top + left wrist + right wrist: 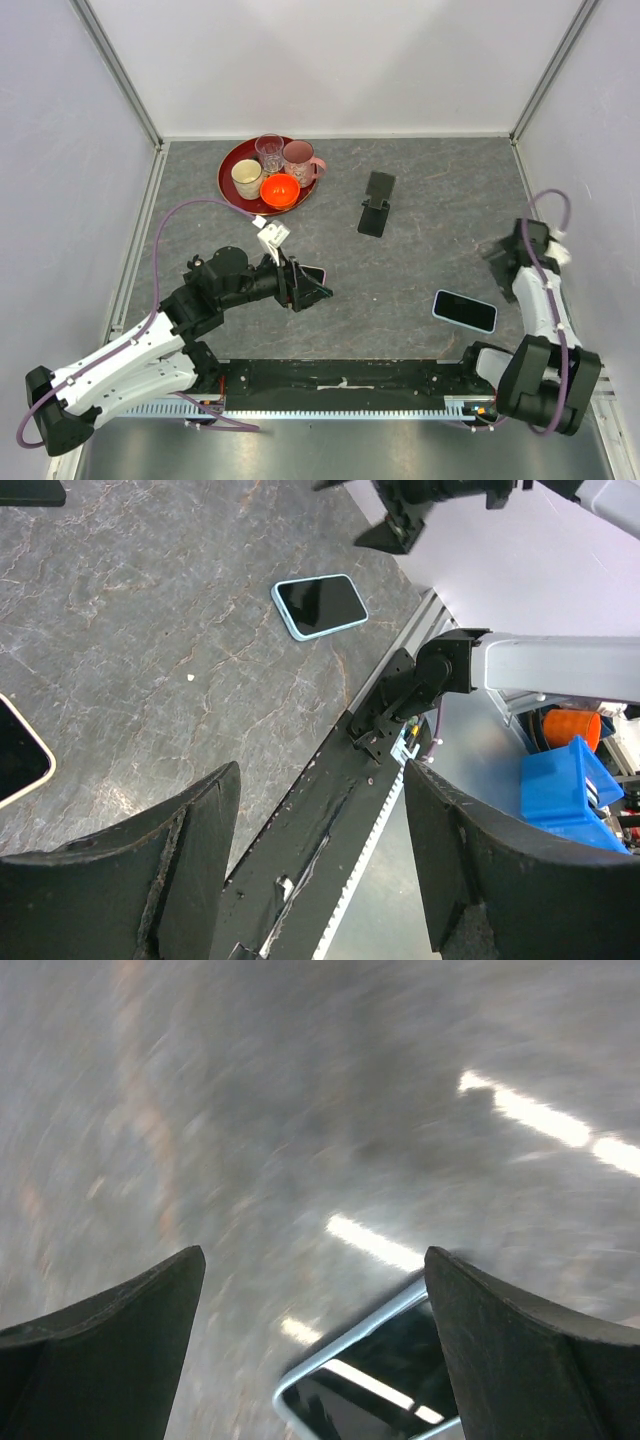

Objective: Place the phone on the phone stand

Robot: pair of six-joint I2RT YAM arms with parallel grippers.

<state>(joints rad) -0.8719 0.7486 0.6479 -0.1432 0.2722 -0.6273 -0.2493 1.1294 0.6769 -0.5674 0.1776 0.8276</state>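
Observation:
A phone [465, 310] in a light blue case lies face up on the grey table, right of centre; the left wrist view shows the phone [320, 605] too. The black phone stand [377, 204] stands upright further back, with nothing on it. My right gripper [497, 257] hovers blurred just behind the phone, jaws open; in its own view my right gripper [313, 1260] is empty, with the phone's corner [370, 1390] below it. My left gripper [312, 288] is open and empty at centre left, and my left gripper [320, 780] points to the right, across the table.
A second phone [316, 273] in a pale case lies by my left gripper, and its edge [15, 760] shows in the left wrist view. A red tray [232, 165] holding cups and an orange bowl [280, 189] sits at the back left. White walls enclose the table.

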